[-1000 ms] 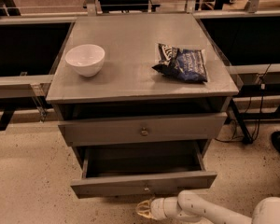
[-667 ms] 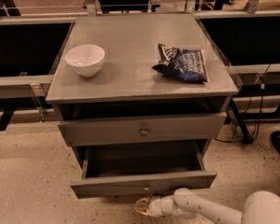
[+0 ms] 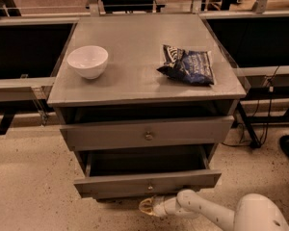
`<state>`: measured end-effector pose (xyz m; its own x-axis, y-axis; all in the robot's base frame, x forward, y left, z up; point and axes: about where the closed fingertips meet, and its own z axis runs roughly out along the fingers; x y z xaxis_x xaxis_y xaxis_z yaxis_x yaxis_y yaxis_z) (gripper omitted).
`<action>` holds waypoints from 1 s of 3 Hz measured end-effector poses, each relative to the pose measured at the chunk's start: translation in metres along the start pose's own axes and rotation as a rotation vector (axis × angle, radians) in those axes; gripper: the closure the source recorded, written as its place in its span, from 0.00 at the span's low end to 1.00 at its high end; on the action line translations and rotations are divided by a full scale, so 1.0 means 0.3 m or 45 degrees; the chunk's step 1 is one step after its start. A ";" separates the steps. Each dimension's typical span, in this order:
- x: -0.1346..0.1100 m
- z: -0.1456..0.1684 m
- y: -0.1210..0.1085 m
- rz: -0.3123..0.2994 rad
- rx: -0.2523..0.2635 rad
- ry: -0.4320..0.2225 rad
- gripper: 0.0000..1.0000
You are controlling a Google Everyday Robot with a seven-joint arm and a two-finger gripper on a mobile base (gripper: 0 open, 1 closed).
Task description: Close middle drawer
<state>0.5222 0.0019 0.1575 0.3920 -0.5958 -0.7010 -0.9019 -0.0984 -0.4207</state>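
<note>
The grey cabinet, whose counter [image 3: 135,76] sits above the middle drawer [image 3: 115,184], sets the line of travel: the push must run straight back into the carcass. The middle drawer is pulled well out, with its dark box open to view and its slim front panel standing forward of everything above it. The upper drawer [image 3: 106,134], directly above the middle drawer, also sits slightly proud, so it is a poor guide to when the front is flush.

The white arm [image 3: 207,211] reaches in low from the right of the middle drawer. A dark chip bag [image 3: 188,65] and a white bowl [image 3: 87,60] lie on the counter high above the middle drawer, well clear of the work.

The gripper [image 3: 148,207] hangs just below the middle drawer's front, about under its centre. The jaws are together.

It is already pushing the drawer in, with no need to rise to the small pale knob [image 3: 150,187] at the centre of the middle drawer's front. A central, level push should keep the box from racking on its runners.
</note>
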 end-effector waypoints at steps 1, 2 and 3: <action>0.083 0.045 -0.124 -0.030 0.022 -0.011 1.00; 0.083 0.045 -0.124 -0.030 0.022 -0.011 1.00; 0.029 0.016 -0.121 -0.062 -0.024 -0.012 1.00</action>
<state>0.5593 0.0042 0.1638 0.4372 -0.5827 -0.6851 -0.8848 -0.1424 -0.4436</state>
